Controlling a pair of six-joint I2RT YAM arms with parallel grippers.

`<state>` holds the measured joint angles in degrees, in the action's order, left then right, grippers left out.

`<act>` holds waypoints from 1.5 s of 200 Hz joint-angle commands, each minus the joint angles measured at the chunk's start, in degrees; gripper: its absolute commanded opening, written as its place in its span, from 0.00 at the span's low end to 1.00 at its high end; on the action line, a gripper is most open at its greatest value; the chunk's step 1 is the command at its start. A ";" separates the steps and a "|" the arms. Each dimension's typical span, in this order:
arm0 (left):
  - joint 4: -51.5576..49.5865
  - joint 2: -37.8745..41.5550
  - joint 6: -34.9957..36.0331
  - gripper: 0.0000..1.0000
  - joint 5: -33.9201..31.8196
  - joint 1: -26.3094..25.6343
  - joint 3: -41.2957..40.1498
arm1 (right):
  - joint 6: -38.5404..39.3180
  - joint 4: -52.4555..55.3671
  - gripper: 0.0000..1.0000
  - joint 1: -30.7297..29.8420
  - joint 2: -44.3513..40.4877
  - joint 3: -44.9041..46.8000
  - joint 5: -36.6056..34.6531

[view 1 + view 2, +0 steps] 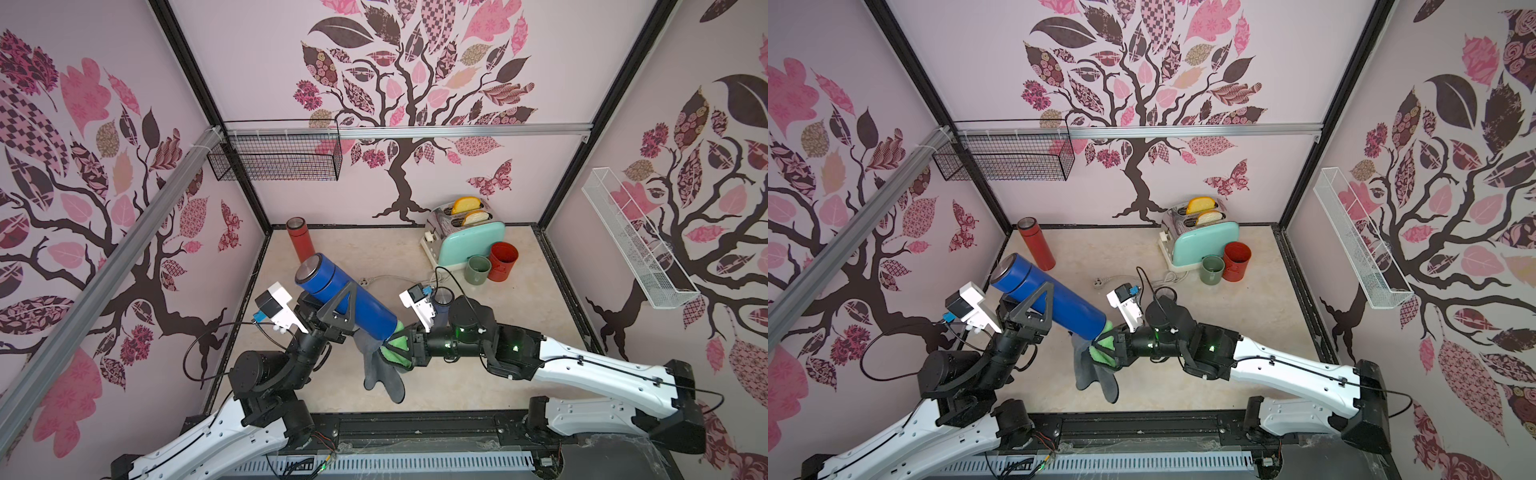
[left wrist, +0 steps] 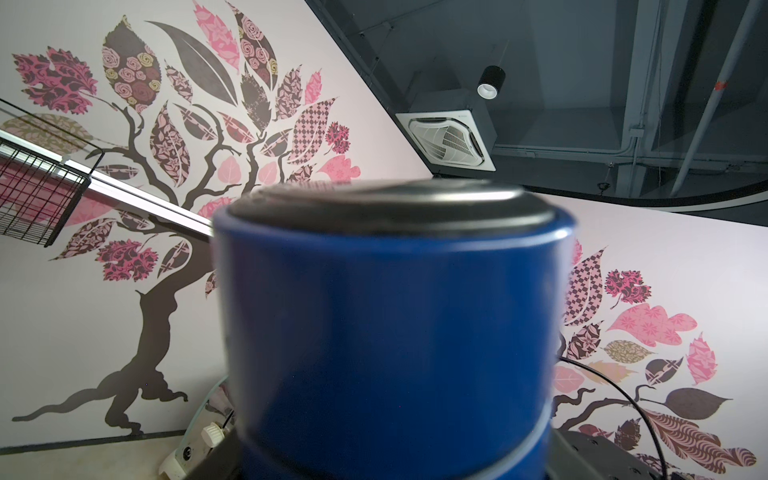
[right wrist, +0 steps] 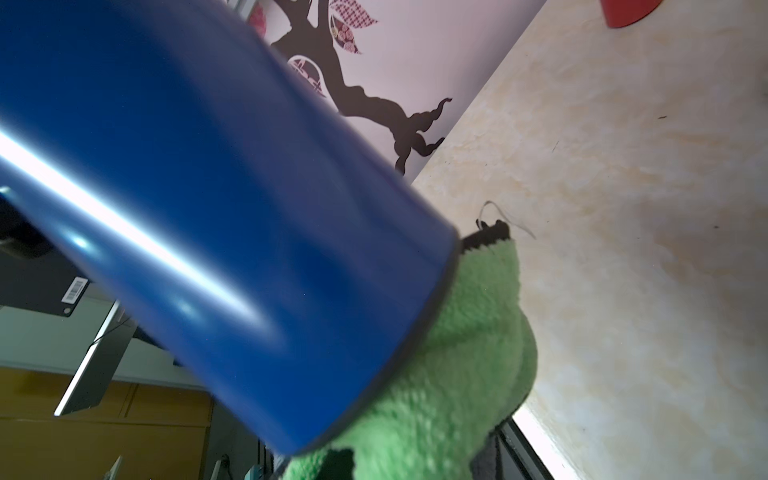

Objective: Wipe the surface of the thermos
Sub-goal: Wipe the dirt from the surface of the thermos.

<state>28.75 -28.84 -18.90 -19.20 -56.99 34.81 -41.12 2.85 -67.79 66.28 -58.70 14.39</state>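
A large blue thermos (image 1: pixel 374 316) (image 1: pixel 1075 311) with a steel lid hangs tilted above the table, lid end up toward the back left. My left gripper (image 1: pixel 338 303) (image 1: pixel 1037 307) is shut around its middle. The left wrist view is filled by the thermos (image 2: pixel 390 332), lid on top. My right gripper (image 1: pixel 405 345) (image 1: pixel 1106 345) is shut on a green and grey cloth (image 1: pixel 395 353) (image 1: pixel 1100 353). The cloth is pressed against the thermos's lower end, and its grey part hangs down. In the right wrist view the green cloth (image 3: pixel 469 332) lies under the thermos's base rim (image 3: pixel 208 208); the fingers are hidden.
A red thermos (image 1: pixel 300 241) stands at the back left. A mint toaster (image 1: pixel 469 245), a green mug (image 1: pixel 477 270) and a red cup (image 1: pixel 503 262) stand at the back right. A small dark flask (image 1: pixel 442 301) stands behind my right wrist. Wire baskets (image 1: pixel 274 158) (image 1: pixel 636 241) hang on the walls.
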 commanded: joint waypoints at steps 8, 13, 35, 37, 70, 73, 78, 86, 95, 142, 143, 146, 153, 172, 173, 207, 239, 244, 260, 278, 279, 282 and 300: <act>0.83 0.01 -0.22 0.00 1.06 0.04 0.17 | 2.28 -1.57 0.00 -1.05 -4.14 -4.61 -1.97; 0.78 0.03 -0.22 0.00 1.02 0.00 0.17 | 3.37 -0.04 0.00 -0.90 -4.80 -5.18 -3.28; 0.63 -0.09 -0.02 0.00 1.01 0.03 0.26 | 5.77 5.72 0.00 3.03 -5.29 -6.78 -2.55; 0.67 -0.19 -0.05 0.00 1.01 0.04 0.30 | 5.60 5.76 0.00 3.97 -5.19 -6.52 -1.95; 0.30 -0.94 -0.09 0.00 1.83 0.06 0.88 | 4.88 2.93 0.00 7.90 -4.20 -2.96 1.30; 0.28 -0.95 -0.16 0.00 1.85 0.09 0.88 | 4.83 2.67 0.00 7.84 -3.90 -2.96 1.79; 0.25 -0.95 -0.18 0.00 1.85 0.04 0.88 | 4.39 1.92 0.00 7.84 -3.44 -2.81 2.60; 0.25 -0.97 -0.26 0.00 1.82 0.09 0.88 | 3.07 -0.01 0.00 7.77 -2.89 -2.43 4.40; 0.17 -0.88 -0.33 0.00 1.91 0.04 0.94 | 1.53 -2.65 0.00 6.81 -2.80 -1.73 5.44; -0.88 -0.13 -0.27 0.00 1.95 0.04 1.23 | 2.74 -0.94 0.00 1.08 -7.30 -3.43 0.22; -0.89 -0.06 -0.27 0.00 1.92 0.04 1.23 | 2.85 -0.64 0.00 1.17 -7.72 -3.44 -0.30; -0.92 0.00 -0.26 0.00 1.86 0.04 1.18 | 3.13 -0.47 0.00 1.17 -8.14 -3.55 -0.85; -1.02 0.14 -0.22 0.00 1.74 0.04 1.14 | 4.01 1.03 0.00 1.36 -9.11 -4.01 -2.23; -1.07 0.13 0.08 0.00 1.45 0.04 1.02 | 5.36 4.67 0.00 3.95 -8.99 -5.81 -1.54; -1.07 0.12 0.08 0.00 1.45 0.04 0.99 | 5.36 4.69 0.00 4.10 -8.94 -5.81 -1.42; -1.65 -1.28 0.78 0.00 1.70 0.02 1.81 | 4.80 -0.18 0.00 5.83 -5.26 -2.23 1.94; -4.29 -1.72 0.79 0.00 2.08 0.04 3.61 | 3.72 -3.54 0.00 2.08 -4.17 -1.23 1.25; -4.85 -1.67 0.79 0.00 1.92 0.04 3.87 | 4.53 -2.74 0.00 1.08 -4.46 -1.71 -0.11; -6.81 -1.38 0.96 0.00 0.75 0.04 4.42 | 8.36 1.90 0.00 -2.38 -6.22 -4.03 -6.92; -10.54 -1.52 1.46 0.00 -0.91 0.04 5.39 | 9.96 6.47 0.00 -2.79 -9.55 -4.91 -12.89; -10.81 -1.55 1.48 0.00 -1.09 0.04 5.46 | 10.08 6.60 0.00 -2.79 -9.79 -4.88 -13.07; -11.70 -1.68 1.51 0.00 -1.50 0.04 5.78 | 10.40 7.12 0.00 -2.81 -10.32 -4.95 -13.68; -16.30 -2.64 1.45 0.00 -3.69 0.04 7.09 | 11.90 10.22 0.00 -2.79 -11.98 -6.26 -15.62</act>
<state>18.83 -30.52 -18.00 -20.21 -56.82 39.59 -33.12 11.38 -70.59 58.15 -59.18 5.41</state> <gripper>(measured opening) 0.646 0.077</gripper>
